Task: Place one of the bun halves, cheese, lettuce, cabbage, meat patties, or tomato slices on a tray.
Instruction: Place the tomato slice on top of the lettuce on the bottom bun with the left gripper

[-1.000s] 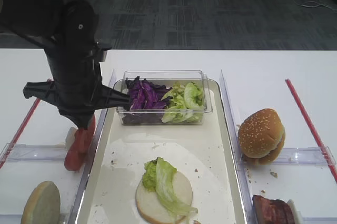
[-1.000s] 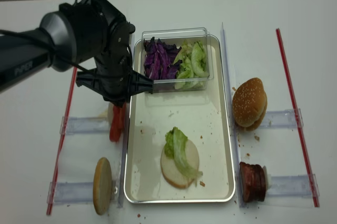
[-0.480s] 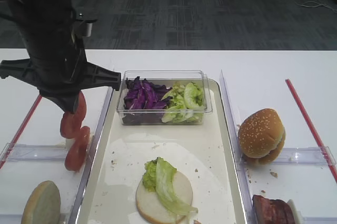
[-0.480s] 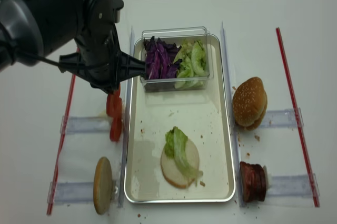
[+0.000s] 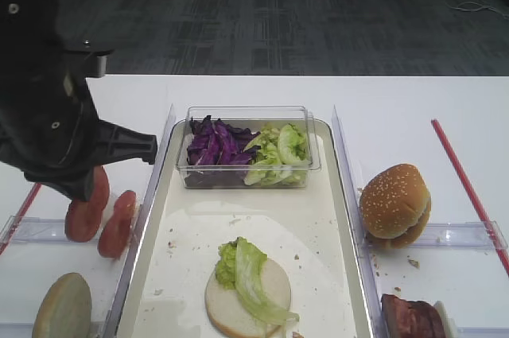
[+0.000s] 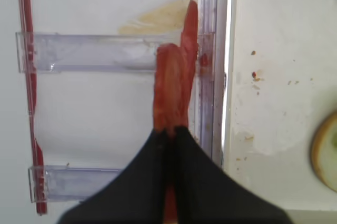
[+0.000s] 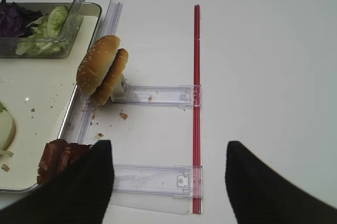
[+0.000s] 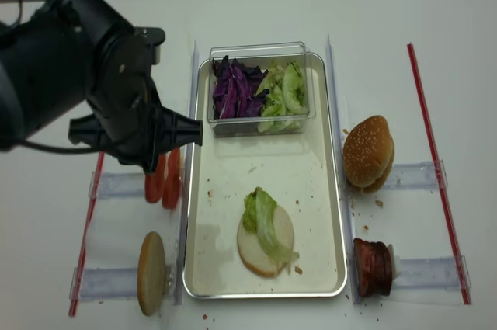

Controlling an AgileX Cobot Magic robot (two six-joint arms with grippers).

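My left gripper [image 6: 172, 129] is shut on a red tomato slice [image 6: 171, 89], held edge-on over the clear rack left of the tray [image 5: 330, 219]. From above, that held slice [image 8: 154, 183] hangs just left of a second tomato slice [image 8: 172, 182] standing in the rack. On the tray lies a bun half [image 5: 238, 302] topped with a lettuce leaf [image 5: 253, 274]. A clear tub at the tray's far end holds purple cabbage [image 5: 215, 143] and more lettuce [image 5: 280, 151]. My right gripper [image 7: 168, 150] is open over bare table, near the meat patties [image 7: 57, 155].
A whole sesame bun [image 5: 395, 201] leans in a clear rack right of the tray. Another bun half [image 5: 62, 312] stands on edge at the front left. Red strips [image 8: 435, 151] run along both outer sides of the table. The left arm's black body [image 8: 85, 74] hides the table's left part.
The left gripper has lifted one tomato slice off the rack and carried it left, away from the tray's edge. The other slice stays in the rack.
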